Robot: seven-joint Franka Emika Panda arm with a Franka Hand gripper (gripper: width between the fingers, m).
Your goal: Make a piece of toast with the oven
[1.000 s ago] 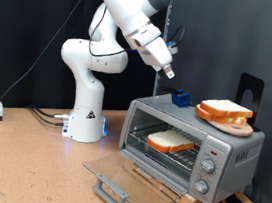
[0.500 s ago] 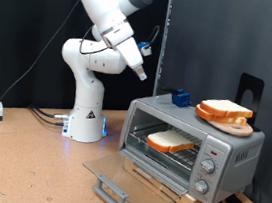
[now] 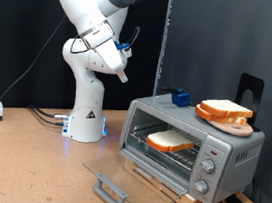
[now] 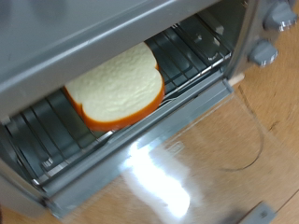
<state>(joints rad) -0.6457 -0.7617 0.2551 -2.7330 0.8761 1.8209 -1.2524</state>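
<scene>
The silver oven (image 3: pixel 233 147) stands at the exterior view's right with its glass door (image 3: pixel 131 177) dropped open. A piece of toast (image 3: pixel 171 141) with a golden crust lies flat on the wire rack inside. The wrist view looks into the oven (image 4: pixel 75 28) from outside and shows the same toast (image 4: pixel 117 86) on the rack (image 4: pixel 192 56); no fingers show there. My gripper (image 3: pixel 122 77) hangs in the air well to the exterior view's left of the oven and above it, holding nothing that I can see.
On the oven's top sit a round wooden plate with two more bread slices (image 3: pixel 225 111) and a small blue object (image 3: pixel 182 98). Round knobs (image 3: pixel 206 166) line the right panel. The door's grey handle (image 3: pixel 110 190) juts out low in front. The robot base (image 3: pixel 86 115) stands behind.
The arm has swung from above the oven's top towards the exterior view's left, carrying the gripper away from the oven. Toast, door and plate have not moved.
</scene>
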